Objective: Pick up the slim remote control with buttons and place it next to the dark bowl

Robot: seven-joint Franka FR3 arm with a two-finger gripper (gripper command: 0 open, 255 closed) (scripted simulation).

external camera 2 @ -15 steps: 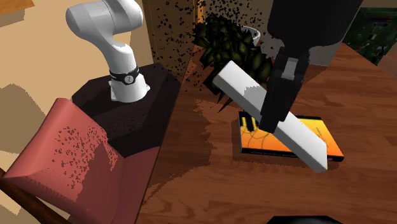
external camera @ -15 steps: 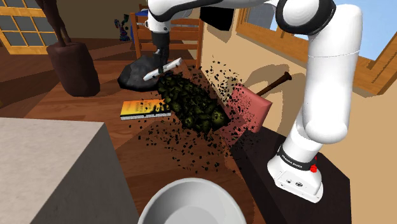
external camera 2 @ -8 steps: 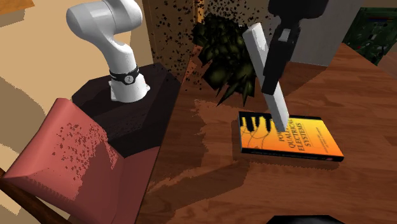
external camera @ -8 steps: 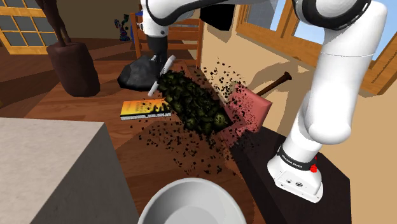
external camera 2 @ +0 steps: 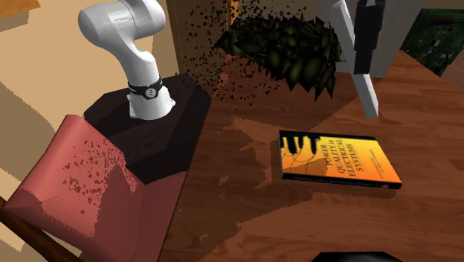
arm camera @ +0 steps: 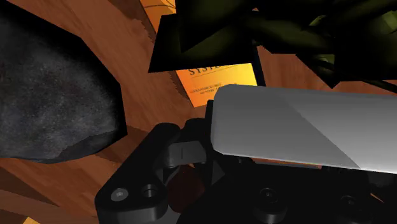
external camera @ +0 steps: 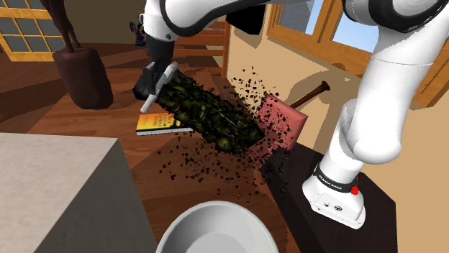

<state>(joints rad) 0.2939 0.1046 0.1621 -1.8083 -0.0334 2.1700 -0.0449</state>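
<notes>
The slim remote [external camera: 161, 85] is drawn as a plain white bar. It hangs steeply tilted above the table, with my black gripper [external camera: 155, 74] shut on its middle. In the second exterior view the remote [external camera 2: 358, 68] is clasped by the gripper [external camera 2: 369, 46] high above the orange book [external camera 2: 338, 160]. The dark bowl [external camera: 143, 89] is a rough charcoal lump behind the gripper at the shoulder view's left. Through the wrist camera, the remote [arm camera: 299, 127] lies across the fingers [arm camera: 181, 151], and the dark bowl [arm camera: 51, 102] is at the left.
A dark green leafy plant [external camera: 212, 115] spreads over the wooden table beside the orange book [external camera: 160, 122]. A brown vase [external camera: 84, 75] stands at the far left, a red chair [external camera: 282, 122] at the right. A grey counter [external camera: 61, 194] and a white bowl [external camera: 216, 230] are nearest.
The arm has carried the remote toward the shoulder view's left, off the book and away from the dark bowl. The remote has turned from lying crosswise to nearly upright.
</notes>
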